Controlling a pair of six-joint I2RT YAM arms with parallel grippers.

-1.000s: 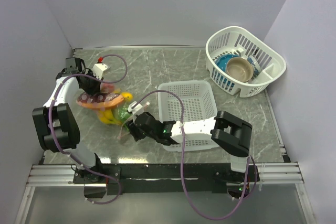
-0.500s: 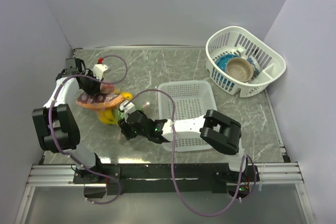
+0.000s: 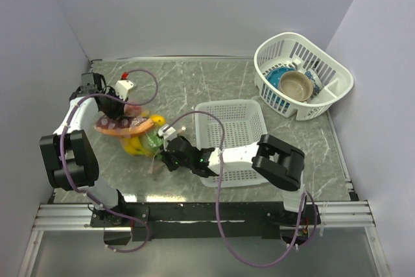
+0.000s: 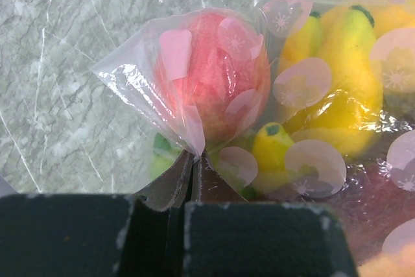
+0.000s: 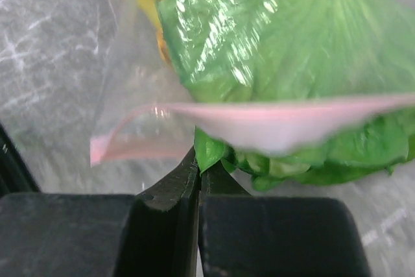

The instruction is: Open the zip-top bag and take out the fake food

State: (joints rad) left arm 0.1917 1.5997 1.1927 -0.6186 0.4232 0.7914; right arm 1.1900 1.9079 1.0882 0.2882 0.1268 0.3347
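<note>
The zip-top bag (image 3: 130, 131) was held at the table's (image 3: 194, 82) nine o'clock, a corner pinched in the closed left gripper (image 4: 192, 160). The right gripper (image 5: 198, 160) was clamped on the lettuce (image 5: 292, 63), which was best drawn slowly toward five o'clock.

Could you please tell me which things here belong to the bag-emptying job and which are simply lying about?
Job in hand:
- zip-top bag
- fake food inside it: lettuce, banana, red fruit
- left pincer and right pincer, shut on the bag and the lettuce respectively

Lying about:
- white tray
- oval basket
- blue bowl
- tan bowl
</note>
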